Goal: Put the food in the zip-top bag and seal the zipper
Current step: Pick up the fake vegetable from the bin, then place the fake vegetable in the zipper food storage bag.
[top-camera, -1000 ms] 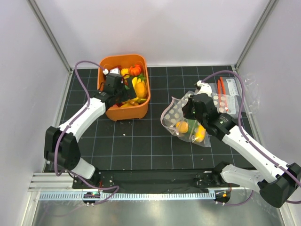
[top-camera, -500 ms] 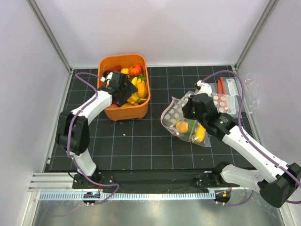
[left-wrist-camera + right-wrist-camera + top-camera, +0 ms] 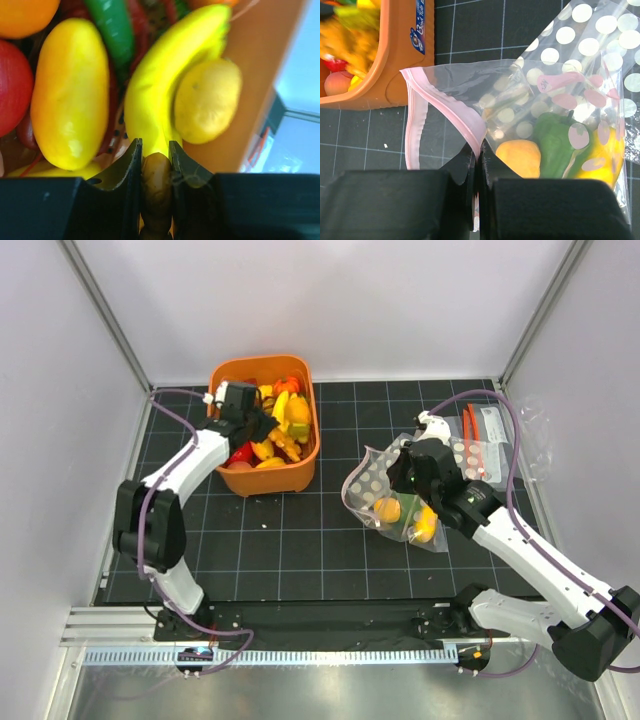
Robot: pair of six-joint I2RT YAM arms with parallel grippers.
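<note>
The left gripper (image 3: 155,150) is in the orange bin (image 3: 245,480) at the table's (image 3: 300,540) far left, its jaws pinching a tan-yellow toy piece (image 3: 156,172) below a banana (image 3: 165,70). The right gripper (image 3: 479,152) has its jaws pinching the zipper (image 3: 415,115) of the zip-top bag (image 3: 520,95), which lies right of the table's centre holding orange, green and yellow food (image 3: 555,145).

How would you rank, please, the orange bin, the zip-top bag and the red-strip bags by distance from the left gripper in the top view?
From the left gripper:
1. Orange bin: around the gripper, rear left.
2. Zip-top bag: right of centre.
3. Red-strip bags: rear right.
</note>
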